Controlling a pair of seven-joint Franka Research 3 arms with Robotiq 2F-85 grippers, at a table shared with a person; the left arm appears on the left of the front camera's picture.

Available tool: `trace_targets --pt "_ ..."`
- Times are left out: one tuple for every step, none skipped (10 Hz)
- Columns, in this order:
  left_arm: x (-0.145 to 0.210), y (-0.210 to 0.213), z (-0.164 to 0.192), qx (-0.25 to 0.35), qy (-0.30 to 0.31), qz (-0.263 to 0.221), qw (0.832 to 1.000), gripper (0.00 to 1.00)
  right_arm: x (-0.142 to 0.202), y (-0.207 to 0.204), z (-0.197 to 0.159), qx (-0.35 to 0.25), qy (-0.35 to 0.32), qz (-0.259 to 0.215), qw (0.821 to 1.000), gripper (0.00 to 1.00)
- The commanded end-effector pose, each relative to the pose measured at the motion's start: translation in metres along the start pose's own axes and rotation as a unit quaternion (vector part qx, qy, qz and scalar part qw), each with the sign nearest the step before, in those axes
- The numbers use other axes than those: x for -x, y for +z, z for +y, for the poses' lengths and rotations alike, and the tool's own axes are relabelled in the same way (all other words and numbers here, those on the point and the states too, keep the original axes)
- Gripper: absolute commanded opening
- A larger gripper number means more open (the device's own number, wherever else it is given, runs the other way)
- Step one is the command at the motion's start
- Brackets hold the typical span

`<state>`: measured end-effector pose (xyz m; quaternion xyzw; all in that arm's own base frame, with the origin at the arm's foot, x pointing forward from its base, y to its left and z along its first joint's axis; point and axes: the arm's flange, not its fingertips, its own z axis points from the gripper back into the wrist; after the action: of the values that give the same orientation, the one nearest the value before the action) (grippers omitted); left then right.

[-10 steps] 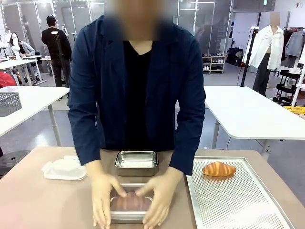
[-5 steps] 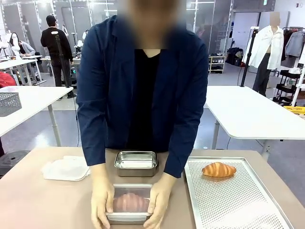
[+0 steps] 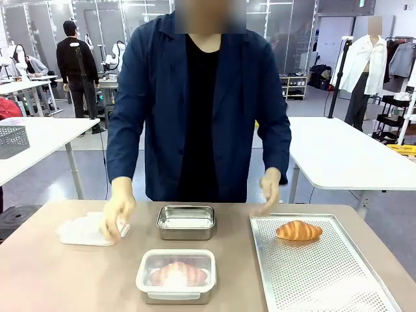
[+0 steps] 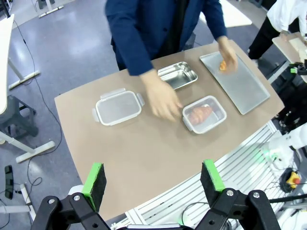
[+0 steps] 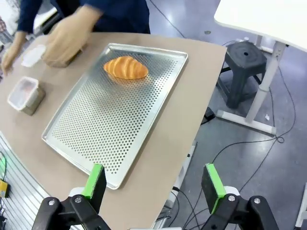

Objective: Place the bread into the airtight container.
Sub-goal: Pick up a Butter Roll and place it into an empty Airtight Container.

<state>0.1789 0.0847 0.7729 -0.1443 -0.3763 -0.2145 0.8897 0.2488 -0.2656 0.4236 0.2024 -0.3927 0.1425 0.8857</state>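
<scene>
nearest the robot's side, the left gripper point(image 4: 152, 178) hangs high over the near edge of the brown table point(image 3: 39, 273), its green pads spread wide with nothing between them. the right gripper point(image 5: 153, 182) is likewise released and empty, above the table's corner beside the perforated tray point(image 3: 325, 279). on the table's near middle sits a lidded container point(image 3: 144, 289), its clear cover on, with one croissant point(image 3: 177, 273) lying inside. just behind it, apart by a small gap, stands an open steel tin point(image 3: 186, 221) that looks empty. off to the right, the other croissant point(image 3: 298, 230) rests alone on the far part of the tray. to the left of the tin lies a loose lid point(image 3: 81, 231), clear with side tabs. at the far edge a person in a dark blue jacket stands, one hand point(image 3: 117, 211) blurred at the loose lid's edge, the other hand point(image 3: 270, 190) raised near the tray's far corner; whether either touches anything i cannot tell.
</scene>
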Motion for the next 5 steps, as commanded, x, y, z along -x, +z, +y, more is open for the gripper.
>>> trace_targets --pt "-0.001 0.002 -0.001 0.005 -0.005 -0.002 1.0 1.0 -0.034 0.01 0.016 0.015 0.052 0.026 0.998 1.0" --pt "-0.001 0.002 -0.001 0.005 -0.005 -0.002 1.0 1.0 -0.055 0.011 0.022 0.021 0.074 0.038 0.996 1.0" --pt "-0.001 0.002 -0.001 0.005 -0.005 -0.002 1.0 1.0 -0.071 0.009 0.025 0.019 0.09 0.047 0.995 1.0" --pt "-0.001 0.002 -0.001 0.005 -0.005 -0.002 1.0 1.0 -0.086 0.006 0.031 0.021 0.119 0.06 0.991 1.0" --pt "-0.001 0.002 -0.001 0.005 -0.005 -0.002 1.0 1.0 -0.102 0.004 0.037 0.021 0.15 0.079 0.985 1.0"
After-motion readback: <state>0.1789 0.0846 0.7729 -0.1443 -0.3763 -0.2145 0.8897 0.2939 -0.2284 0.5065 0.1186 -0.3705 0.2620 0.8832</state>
